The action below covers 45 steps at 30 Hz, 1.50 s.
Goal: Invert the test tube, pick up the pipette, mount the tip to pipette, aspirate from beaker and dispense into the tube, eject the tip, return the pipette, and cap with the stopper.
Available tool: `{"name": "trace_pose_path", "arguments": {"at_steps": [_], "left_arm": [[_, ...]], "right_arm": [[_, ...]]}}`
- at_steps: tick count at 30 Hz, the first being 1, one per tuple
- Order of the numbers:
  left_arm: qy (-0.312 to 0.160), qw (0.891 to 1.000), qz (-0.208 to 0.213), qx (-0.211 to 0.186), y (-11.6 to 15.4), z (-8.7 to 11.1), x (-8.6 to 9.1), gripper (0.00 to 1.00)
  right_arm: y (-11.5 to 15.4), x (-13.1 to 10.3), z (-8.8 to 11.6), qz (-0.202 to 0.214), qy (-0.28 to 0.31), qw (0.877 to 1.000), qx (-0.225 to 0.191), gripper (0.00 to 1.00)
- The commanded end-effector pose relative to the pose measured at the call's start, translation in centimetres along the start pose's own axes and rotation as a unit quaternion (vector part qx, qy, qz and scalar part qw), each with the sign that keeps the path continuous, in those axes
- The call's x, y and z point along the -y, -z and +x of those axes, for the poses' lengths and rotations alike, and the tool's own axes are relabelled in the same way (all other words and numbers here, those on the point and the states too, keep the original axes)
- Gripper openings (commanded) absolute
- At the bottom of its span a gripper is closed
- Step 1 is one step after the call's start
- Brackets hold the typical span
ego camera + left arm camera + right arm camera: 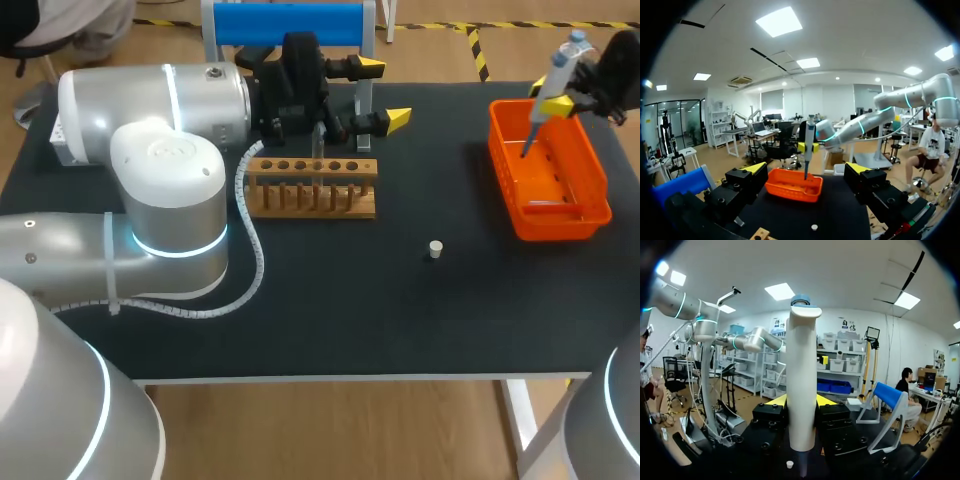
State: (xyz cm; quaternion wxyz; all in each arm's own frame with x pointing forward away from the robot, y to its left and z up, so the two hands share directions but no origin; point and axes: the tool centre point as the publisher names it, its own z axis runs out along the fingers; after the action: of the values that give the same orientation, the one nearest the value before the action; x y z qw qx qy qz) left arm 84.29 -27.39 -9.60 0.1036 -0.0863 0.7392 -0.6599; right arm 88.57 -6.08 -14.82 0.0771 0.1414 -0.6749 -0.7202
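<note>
Over the orange plastic basket at the far right of the tabletop, the right pincer is clamped on the white, blue-capped pipette. It holds the pipette tilted, with the narrow end down in the air above the basket. The right wrist view shows both fingers pressed against the smooth barrel from either side.

The main risk, as I judge it, lies in that grip. The barrel is slick and round, so it may twist or slide between the fingers. A lowering that is not in line with the pipette's tilt could catch the narrow end on the basket wall. That would drag the light basket or lever the pipette out of the grasp.

The left pincer stands open and empty just behind the wooden test-tube rack. A careless move there could nudge the rack. A clear tube seems to stand in the rack, though I cannot make it out well.

The small white stopper sits alone on the open tabletop between rack and basket. It is tiny and probably prone to roll, so a passing arm might knock it away. No beaker shows in any view.
</note>
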Motion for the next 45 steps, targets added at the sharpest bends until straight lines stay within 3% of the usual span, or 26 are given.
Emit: {"name": "trace_pose_path", "arguments": {"at_steps": [1, 27, 36, 45], "left_arm": [[0.0, 1.0, 0.001, 0.001, -0.1, 0.1, 0.0, 1.0], [0.0, 1.0, 0.001, 0.001, -0.1, 0.1, 0.0, 1.0], [0.0, 1.0, 0.001, 0.001, -0.1, 0.1, 0.0, 1.0], [0.0, 1.0, 0.001, 0.001, -0.1, 0.1, 0.0, 1.0]], "right_arm": [[-3.3, -0.7, 0.3, 0.005, -0.007, 0.999, 0.049, 0.0], [-4.0, -0.8, 0.4, 0.003, -0.009, 0.999, 0.05, 0.0], [-8.8, -0.2, 1.0, -0.007, -0.035, 0.999, 0.039, 0.0], [-13.0, -0.7, -0.2, -0.005, -0.021, 0.998, 0.052, 0.0]]}}
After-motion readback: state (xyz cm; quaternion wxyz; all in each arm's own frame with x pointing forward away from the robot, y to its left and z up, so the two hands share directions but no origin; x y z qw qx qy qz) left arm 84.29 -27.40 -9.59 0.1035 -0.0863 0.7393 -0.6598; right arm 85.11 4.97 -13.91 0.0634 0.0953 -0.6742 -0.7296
